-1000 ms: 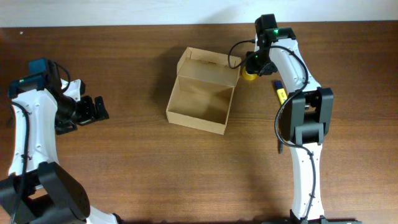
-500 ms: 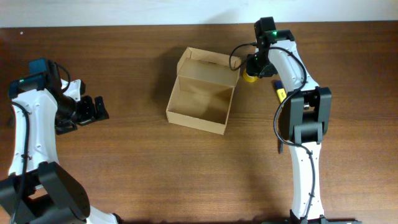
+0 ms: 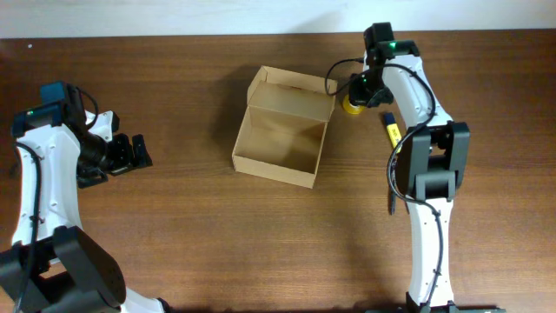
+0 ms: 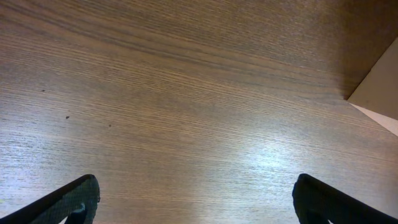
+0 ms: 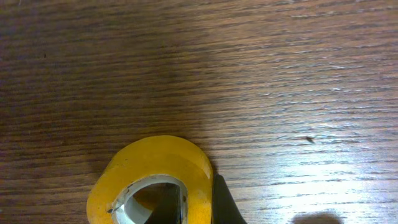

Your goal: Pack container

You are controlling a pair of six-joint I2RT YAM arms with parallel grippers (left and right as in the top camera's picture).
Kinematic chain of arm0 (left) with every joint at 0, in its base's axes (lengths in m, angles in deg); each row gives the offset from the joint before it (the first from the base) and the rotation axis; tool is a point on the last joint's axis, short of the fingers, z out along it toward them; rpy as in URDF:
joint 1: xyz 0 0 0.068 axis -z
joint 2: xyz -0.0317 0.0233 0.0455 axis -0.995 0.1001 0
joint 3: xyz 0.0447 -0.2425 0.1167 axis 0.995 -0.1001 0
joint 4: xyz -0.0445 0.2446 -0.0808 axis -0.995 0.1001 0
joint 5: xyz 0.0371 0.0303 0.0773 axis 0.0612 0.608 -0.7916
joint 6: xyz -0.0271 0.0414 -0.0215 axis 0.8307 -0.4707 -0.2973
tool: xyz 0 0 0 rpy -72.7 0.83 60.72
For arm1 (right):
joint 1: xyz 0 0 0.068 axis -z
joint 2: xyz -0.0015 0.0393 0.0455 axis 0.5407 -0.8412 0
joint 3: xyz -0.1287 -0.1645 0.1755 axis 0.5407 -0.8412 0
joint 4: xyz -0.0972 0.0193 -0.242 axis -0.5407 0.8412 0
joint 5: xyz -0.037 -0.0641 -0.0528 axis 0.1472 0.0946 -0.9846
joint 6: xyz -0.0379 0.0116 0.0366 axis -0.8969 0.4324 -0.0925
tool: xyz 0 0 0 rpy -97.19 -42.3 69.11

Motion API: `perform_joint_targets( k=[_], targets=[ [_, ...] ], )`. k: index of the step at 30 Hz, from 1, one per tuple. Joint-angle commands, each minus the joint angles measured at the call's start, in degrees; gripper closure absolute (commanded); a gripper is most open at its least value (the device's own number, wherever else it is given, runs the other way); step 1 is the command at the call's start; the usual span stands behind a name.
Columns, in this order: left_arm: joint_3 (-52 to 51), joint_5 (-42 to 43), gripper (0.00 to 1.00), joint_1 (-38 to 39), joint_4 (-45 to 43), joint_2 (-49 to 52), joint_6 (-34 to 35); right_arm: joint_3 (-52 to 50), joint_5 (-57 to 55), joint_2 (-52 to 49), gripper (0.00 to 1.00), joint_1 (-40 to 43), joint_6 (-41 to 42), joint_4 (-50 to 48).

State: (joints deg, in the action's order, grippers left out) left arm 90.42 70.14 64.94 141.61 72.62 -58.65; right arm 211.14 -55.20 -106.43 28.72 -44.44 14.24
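Though the overhead view half hides the yellow tape roll (image 3: 350, 107) under the right gripper (image 3: 356, 94), just beside the open container (image 3: 280, 132) mid-table, the wrist camera shows that pincer clamped on the roll's wall, one finger (image 5: 221, 202) outside and the other seemingly in the core. The left gripper (image 3: 135, 152) gapes wide, holding nothing, well left of the plain tan box.

The bottom edge cuts off the yellow roll (image 5: 149, 171) and most of the right fingers (image 5: 224, 204) — one tip outside its wall, a dark shape (hard to read) inside its hole. The left fingers (image 4: 74, 198) show only as corner tips; ahead-right of them the container (image 4: 380, 87) is a cropped corner. Overhead, the right fingers hide under their wrist.
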Motion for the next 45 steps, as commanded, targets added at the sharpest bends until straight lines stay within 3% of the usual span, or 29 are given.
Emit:
perform_joint_targets(
  k=[1,24,45],
  targets=[
    [-0.33,0.85,0.00,-0.20,0.02,-1.09,-1.11,0.76,-1.40,-0.26,0.96,2.58,0.87,1.33],
    [-0.33,0.85,0.00,-0.20,0.02,-1.09,-1.11,24.13,-1.14,6.34,0.96,1.55,-0.90,15.85],
    [-0.33,0.85,0.00,-0.20,0.02,-1.09,-1.11,24.17,-0.31,9.97,0.96,-20.76,-15.63,26.29]
  ],
)
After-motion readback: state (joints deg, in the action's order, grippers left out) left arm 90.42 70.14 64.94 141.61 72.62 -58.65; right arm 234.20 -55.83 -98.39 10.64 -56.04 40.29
